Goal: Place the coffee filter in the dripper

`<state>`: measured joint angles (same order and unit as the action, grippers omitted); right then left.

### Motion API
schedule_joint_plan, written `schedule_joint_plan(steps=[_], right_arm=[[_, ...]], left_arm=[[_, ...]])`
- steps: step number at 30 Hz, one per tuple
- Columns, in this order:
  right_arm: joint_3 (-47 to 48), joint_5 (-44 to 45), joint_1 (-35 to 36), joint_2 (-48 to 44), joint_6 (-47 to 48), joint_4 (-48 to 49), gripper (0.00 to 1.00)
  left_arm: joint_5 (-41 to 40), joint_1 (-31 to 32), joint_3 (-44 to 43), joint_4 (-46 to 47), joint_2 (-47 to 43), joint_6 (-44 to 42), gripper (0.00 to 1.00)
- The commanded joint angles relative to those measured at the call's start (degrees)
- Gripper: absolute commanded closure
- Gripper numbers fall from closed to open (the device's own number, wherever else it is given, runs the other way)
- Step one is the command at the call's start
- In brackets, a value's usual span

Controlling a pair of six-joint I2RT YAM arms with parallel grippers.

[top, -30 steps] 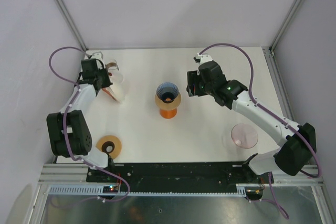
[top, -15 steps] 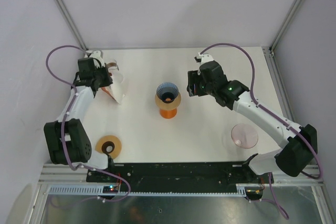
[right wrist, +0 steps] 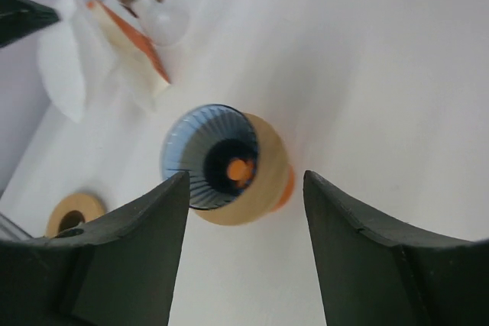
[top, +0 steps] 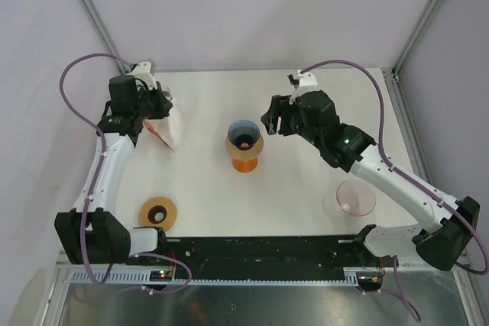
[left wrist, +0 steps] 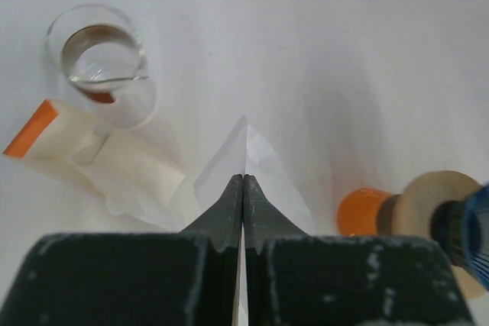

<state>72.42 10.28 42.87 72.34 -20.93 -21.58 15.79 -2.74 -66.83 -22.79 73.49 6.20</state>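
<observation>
The dripper (top: 244, 137) is a blue ribbed cone with a tan ring on an orange base, standing mid-table. It also shows in the right wrist view (right wrist: 220, 158) and at the right edge of the left wrist view (left wrist: 452, 215). My left gripper (top: 158, 104) is shut on a white paper coffee filter (top: 173, 124) at the back left; the filter sticks out past the shut tips (left wrist: 246, 154). My right gripper (top: 270, 121) is open and empty, just right of the dripper and above it (right wrist: 244, 181). The right wrist view shows the held filter (right wrist: 63, 74) far left.
An orange-and-cream filter packet (left wrist: 99, 156) and a glass beaker (left wrist: 103, 55) lie under the left gripper. A tan ring (top: 158, 211) lies front left, and a pink dish (top: 355, 198) front right. Walls and frame posts border the table.
My left gripper has risen and moved slightly right with the white filter lifted off the packet. My right gripper has shifted left toward the dripper, still open.
</observation>
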Motion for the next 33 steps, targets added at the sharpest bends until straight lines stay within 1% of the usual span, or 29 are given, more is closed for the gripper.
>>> schedule_joint_plan(steps=[1, 3, 6, 8, 10, 16, 22, 23, 24, 25, 28, 31, 33], right_arm=[[0.8, 2.3, 4.9, -0.4, -2.7, 11.4, 0.3], [2.1, 2.2, 7.9, 1.7, -2.6, 15.4, 0.25], [5.1, 2.6, 13.5, 5.7, -0.5, 19.8, 0.23], [8.0, 3.7, 16.0, 9.2, 0.1, 20.6, 0.23], [11.7, 5.0, 17.3, 13.5, 0.2, 19.3, 0.23], [18.9, 5.9, 19.2, 21.9, 0.1, 18.5, 0.27], [22.5, 9.8, 18.7, 27.1, 0.6, 17.2, 0.38], [22.7, 10.1, 18.5, 27.7, 0.6, 17.3, 0.41], [22.8, 10.3, 18.1, 28.2, 0.5, 17.3, 0.47], [23.1, 10.5, 17.8, 28.9, 0.5, 17.3, 0.53], [24.0, 10.5, 16.5, 30.4, 0.3, 16.6, 0.77], [25.1, 10.1, 15.5, 31.5, 0.3, 15.7, 0.94], [25.8, 10.2, 15.1, 31.5, 0.6, 14.8, 0.99]], left_arm=[[0.5, 5.1, -4.8, -2.6, -5.0, 1.2, 1.0], [-0.1, 7.2, -6.1, -3.6, -6.3, 1.4, 1.0], [-0.6, 10.2, -8.1, -5.3, -7.9, 2.0, 1.0], [-0.3, 11.6, -9.2, -6.6, -8.5, 2.7, 1.0], [0.1, 12.7, -10.1, -7.6, -9.1, 3.3, 1.0], [1.5, 14.0, -10.7, -9.3, -10.5, 4.1, 1.0], [2.7, 14.1, -11.0, -9.8, -11.2, 4.5, 1.0], [2.9, 14.1, -11.0, -9.9, -11.3, 4.6, 1.0], [3.2, 14.1, -11.1, -9.9, -11.3, 4.7, 1.0], [3.4, 14.1, -11.1, -10.0, -11.3, 4.6, 1.0], [3.6, 14.1, -10.9, -10.0, -11.4, 4.5, 1.0], [4.2, 14.1, -10.8, -10.2, -11.6, 4.6, 1.0], [4.0, 14.2, -10.8, -10.3, -11.7, 4.3, 1.0]])
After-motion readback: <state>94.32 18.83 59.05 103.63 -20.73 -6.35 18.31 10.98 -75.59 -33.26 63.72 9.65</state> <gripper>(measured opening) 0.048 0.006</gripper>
